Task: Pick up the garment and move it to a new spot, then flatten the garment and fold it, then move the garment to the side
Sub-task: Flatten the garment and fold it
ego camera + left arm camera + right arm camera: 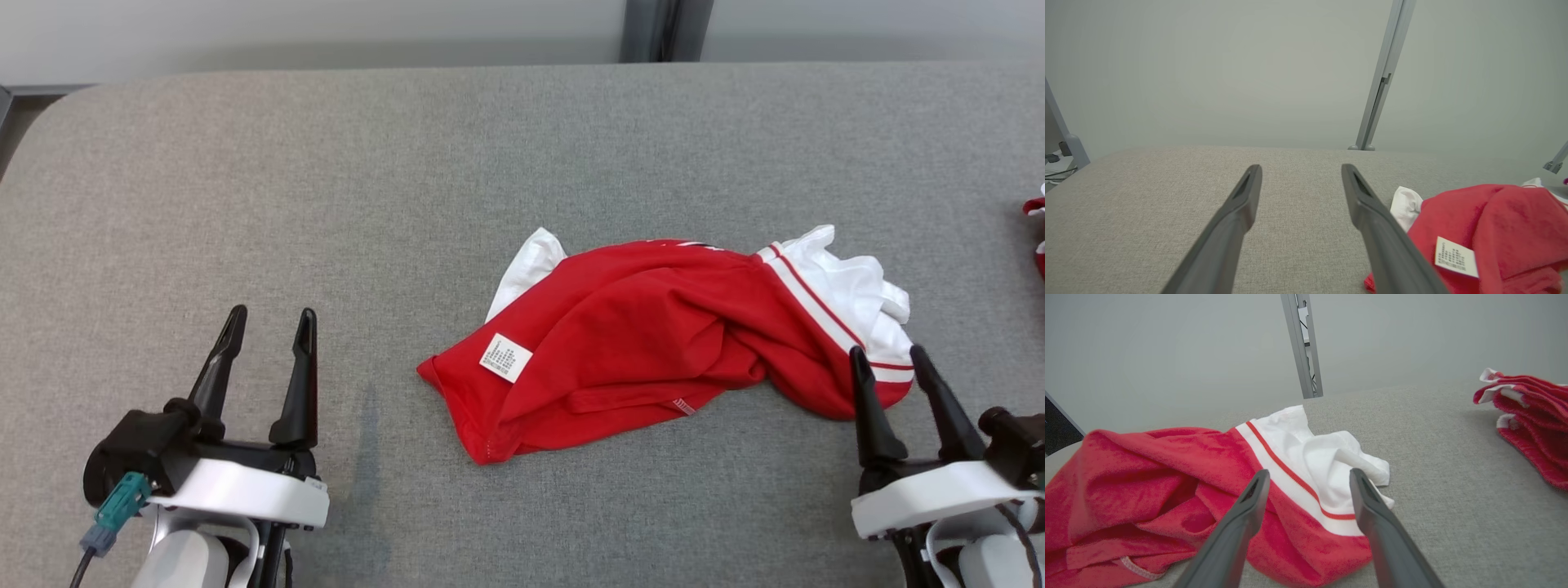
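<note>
Lying crumpled near the middle of the grey padded table [245, 163], the red garment [637, 343] has white trim with a red stripe at its right end and a white care label [505, 358] facing up. The right gripper [886, 353] is positioned at that striped end, fingers apart, clamping nothing. The left gripper [273, 313] is positioned well apart from the garment on its left, fingers apart and empty. A pile of red-and-white cloth [1531, 412] lies at the far right.
</note>
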You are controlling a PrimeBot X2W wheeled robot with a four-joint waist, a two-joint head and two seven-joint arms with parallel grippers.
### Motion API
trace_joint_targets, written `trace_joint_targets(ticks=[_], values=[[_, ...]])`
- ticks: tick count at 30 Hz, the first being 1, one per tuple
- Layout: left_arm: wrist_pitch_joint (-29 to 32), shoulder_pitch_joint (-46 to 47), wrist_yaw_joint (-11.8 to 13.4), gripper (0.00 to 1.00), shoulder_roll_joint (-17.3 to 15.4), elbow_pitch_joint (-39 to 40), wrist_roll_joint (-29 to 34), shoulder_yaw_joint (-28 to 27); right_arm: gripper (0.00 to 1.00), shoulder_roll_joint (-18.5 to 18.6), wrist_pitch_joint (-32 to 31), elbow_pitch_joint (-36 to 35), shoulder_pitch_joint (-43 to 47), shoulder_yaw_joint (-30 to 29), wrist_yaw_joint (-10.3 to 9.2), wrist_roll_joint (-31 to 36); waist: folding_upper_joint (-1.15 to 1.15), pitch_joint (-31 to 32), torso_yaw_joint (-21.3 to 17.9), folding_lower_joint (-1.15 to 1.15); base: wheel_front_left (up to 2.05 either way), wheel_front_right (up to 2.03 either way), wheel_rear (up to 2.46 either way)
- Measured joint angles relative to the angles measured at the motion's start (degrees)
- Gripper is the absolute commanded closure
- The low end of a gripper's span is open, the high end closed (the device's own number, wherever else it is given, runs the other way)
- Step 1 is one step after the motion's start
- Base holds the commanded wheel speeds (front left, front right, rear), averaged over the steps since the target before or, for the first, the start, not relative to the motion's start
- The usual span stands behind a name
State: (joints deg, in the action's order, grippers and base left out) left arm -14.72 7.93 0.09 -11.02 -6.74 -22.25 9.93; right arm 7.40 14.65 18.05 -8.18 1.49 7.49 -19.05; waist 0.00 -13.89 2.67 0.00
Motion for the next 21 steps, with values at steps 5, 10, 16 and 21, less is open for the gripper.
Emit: trace_joint_targets(ticks=[5, 10, 16, 21], values=[[-0.01, -2.31, 1.0, 0.0, -0.32, 0.99, 0.08, -0.08, 0.0, -1.01, -2.13, -8.62, 1.14, -3.03, 0.0, 4.2, 0.0, 2.27, -0.29, 0.0, 0.0, 0.0, 0.0], [0.09, -4.55, 1.6, 0.0, -0.75, 2.04, 0.48, 0.12, 0.0, -1.98, -6.05, -16.45, 3.54, -4.78, 0.0, 6.86, 0.0, 4.45, -0.46, 0.0, 0.0, 0.0, 0.0], [0.93, -7.6, 2.5, 0.0, -1.08, 3.31, 0.47, 0.3, 0.0, -3.13, -9.31, -21.56, 7.92, -5.38, 0.0, 7.94, 0.0, 6.26, -0.49, 0.0, 0.0, 0.0, 0.0], [1.34, -8.1, 2.98, 0.0, -1.05, 4.05, 0.46, 0.57, 0.0, -3.52, -10.1, -22.83, 8.78, -5.44, 0.0, 8.01, 0.0, 6.26, -0.65, 0.0, 0.0, 0.0, 0.0]])
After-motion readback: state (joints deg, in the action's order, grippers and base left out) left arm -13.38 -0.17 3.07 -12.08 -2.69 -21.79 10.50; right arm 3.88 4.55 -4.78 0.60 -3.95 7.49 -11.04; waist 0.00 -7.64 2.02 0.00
